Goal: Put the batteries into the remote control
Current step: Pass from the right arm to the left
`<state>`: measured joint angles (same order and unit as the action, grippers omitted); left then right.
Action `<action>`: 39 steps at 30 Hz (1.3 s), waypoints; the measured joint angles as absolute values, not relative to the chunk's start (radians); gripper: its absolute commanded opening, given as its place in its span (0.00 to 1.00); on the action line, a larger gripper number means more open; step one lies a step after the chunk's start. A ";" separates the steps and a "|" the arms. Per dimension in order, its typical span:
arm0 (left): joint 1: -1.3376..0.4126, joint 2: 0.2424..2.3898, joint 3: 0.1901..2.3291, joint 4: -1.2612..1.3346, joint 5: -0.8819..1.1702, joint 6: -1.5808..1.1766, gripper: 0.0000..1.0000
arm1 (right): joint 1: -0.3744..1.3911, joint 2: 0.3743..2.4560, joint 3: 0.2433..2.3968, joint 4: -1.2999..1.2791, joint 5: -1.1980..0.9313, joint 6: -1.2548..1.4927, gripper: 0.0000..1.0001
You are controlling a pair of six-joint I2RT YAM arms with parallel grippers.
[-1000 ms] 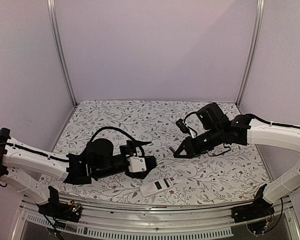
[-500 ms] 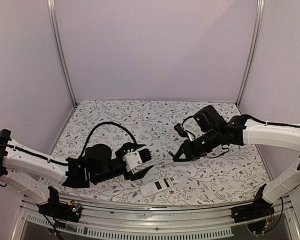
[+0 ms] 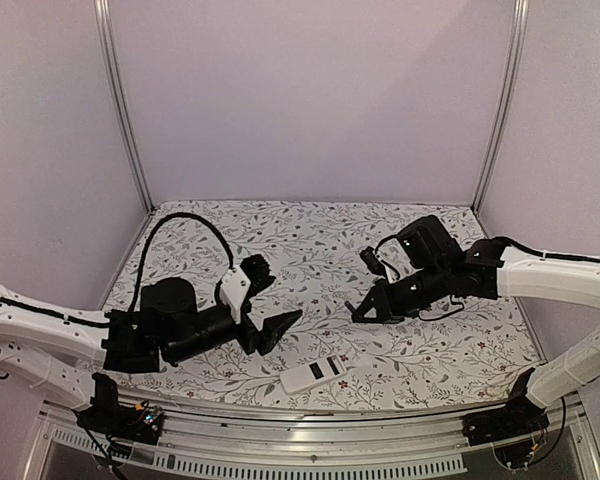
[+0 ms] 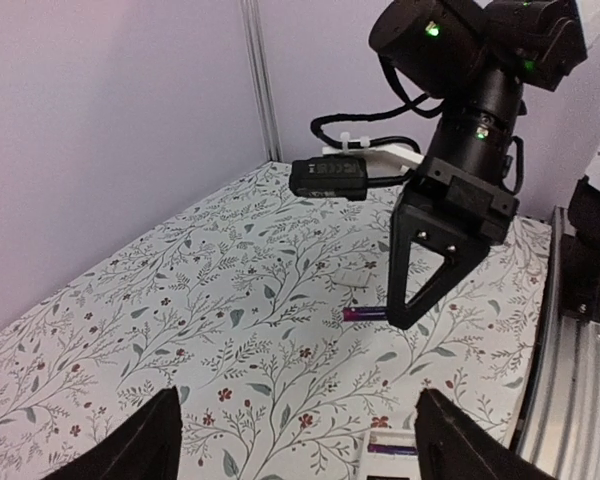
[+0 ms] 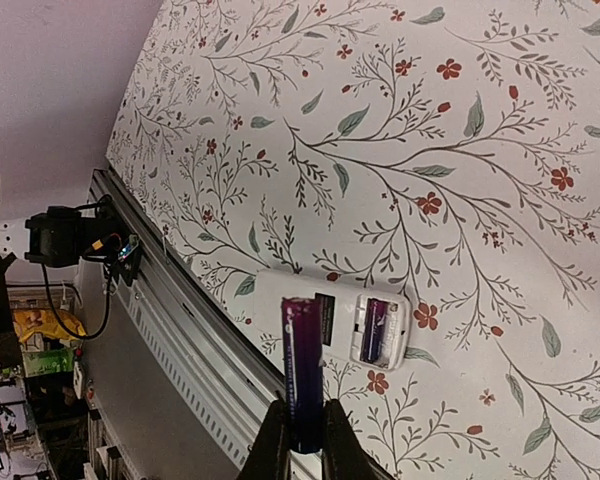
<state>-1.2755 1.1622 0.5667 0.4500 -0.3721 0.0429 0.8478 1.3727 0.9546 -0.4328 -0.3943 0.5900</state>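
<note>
The white remote control (image 3: pixel 315 374) lies back up near the table's front edge, also seen in the right wrist view (image 5: pixel 280 300). One dark purple battery (image 5: pixel 373 330) lies in its open slot. My right gripper (image 5: pixel 302 415) is shut on a second battery (image 5: pixel 302 350), which sticks out past the fingertips. It hovers above the cloth, behind the remote (image 4: pixel 388 452). From the left wrist view the same battery (image 4: pixel 363 314) pokes out of the right gripper (image 4: pixel 400 318). My left gripper (image 3: pixel 270 300) stands open and empty, left of the remote, with wide-spread fingers (image 4: pixel 140 445).
A floral cloth (image 3: pixel 280 240) covers the table. A small white piece (image 4: pixel 365 278) lies on it beyond the right gripper. A metal rail (image 5: pixel 170 310) runs along the front edge, close to the remote. Purple walls and corner posts (image 3: pixel 120 110) enclose the space.
My left gripper has drawn back to the left, lifted and turned, its fingers still spread. The right gripper has barely shifted and still holds its battery.
</note>
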 measured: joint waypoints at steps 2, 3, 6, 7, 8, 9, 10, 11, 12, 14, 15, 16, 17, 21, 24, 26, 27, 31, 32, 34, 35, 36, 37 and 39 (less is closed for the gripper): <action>-1.275 1.173 0.574 0.448 -0.368 -0.020 0.80 | 0.848 1.367 0.954 -0.432 -0.393 0.604 0.00; -1.275 1.182 0.580 0.446 -0.366 -0.046 0.80 | 0.848 1.366 0.954 -0.432 -0.391 0.609 0.00; -1.275 1.228 0.604 0.432 -0.361 -0.108 0.81 | 0.848 1.364 0.955 -0.434 -0.374 0.615 0.00; -1.275 1.247 0.616 0.425 -0.360 -0.131 0.82 | 0.848 1.364 0.955 -0.434 -0.370 0.615 0.00; -1.275 1.262 0.625 0.420 -0.357 -0.150 0.83 | 0.848 1.364 0.955 -0.434 -0.366 0.615 0.00; -1.275 1.276 0.636 0.415 -0.355 -0.171 0.84 | 0.848 1.363 0.955 -0.434 -0.363 0.614 0.00; -1.275 1.287 0.645 0.411 -0.352 -0.192 0.85 | 0.848 1.363 0.955 -0.434 -0.357 0.614 0.00; -1.275 1.299 0.657 0.408 -0.348 -0.220 0.85 | 0.848 1.363 0.955 -0.434 -0.353 0.613 0.00; -1.275 1.310 0.665 0.408 -0.344 -0.247 0.87 | 0.848 1.363 0.955 -0.434 -0.350 0.610 0.00; -1.268 1.327 0.673 0.419 -0.324 -0.310 0.90 | 0.848 1.363 0.955 -0.433 -0.349 0.603 0.00; -1.266 1.332 0.674 0.428 -0.316 -0.342 0.91 | 0.848 1.363 0.955 -0.432 -0.348 0.596 0.00; -1.259 1.340 0.674 0.440 -0.302 -0.382 0.92 | 0.848 1.363 0.955 -0.430 -0.347 0.587 0.00; -1.253 1.347 0.674 0.451 -0.295 -0.414 0.94 | 0.848 1.363 0.955 -0.426 -0.347 0.578 0.00; -1.207 1.397 0.675 0.510 -0.273 -0.534 0.95 | 0.848 1.363 0.954 -0.393 -0.340 0.529 0.00; -1.175 1.449 0.674 0.570 -0.250 -0.599 0.95 | 0.848 1.350 0.939 -0.339 -0.320 0.489 0.00; -1.165 1.475 0.674 0.615 -0.230 -0.627 0.95 | 0.848 1.332 0.921 -0.306 -0.309 0.466 0.00; -1.161 1.485 0.674 0.640 -0.216 -0.642 0.95 | 0.848 1.324 0.913 -0.291 -0.305 0.455 0.00; -1.139 1.515 0.670 0.761 -0.171 -0.700 0.95 | 0.848 1.290 0.867 -0.212 -0.300 0.419 0.00; -1.133 1.524 0.667 0.807 -0.161 -0.718 0.95 | 0.848 1.285 0.857 -0.195 -0.299 0.412 0.00; -1.124 1.547 0.665 0.882 -0.141 -0.748 0.94 | 0.848 1.272 0.835 -0.161 -0.297 0.401 0.00; -1.120 1.564 0.665 0.916 -0.132 -0.761 0.93 | 0.848 1.262 0.820 -0.141 -0.297 0.396 0.00; -1.116 1.585 0.665 0.949 -0.118 -0.778 0.91 | 0.848 1.250 0.804 -0.125 -0.296 0.390 0.00; -1.112 1.610 0.667 0.979 -0.104 -0.794 0.89 | 0.848 1.236 0.789 -0.111 -0.295 0.382 0.00; -1.099 1.676 0.678 1.037 -0.063 -0.835 0.84 | 0.848 1.212 0.771 -0.089 -0.293 0.370 0.00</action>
<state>-1.0988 1.6764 0.6781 1.0374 -0.0628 -0.8349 0.8478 1.2121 0.7708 -0.0887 -0.2932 0.3702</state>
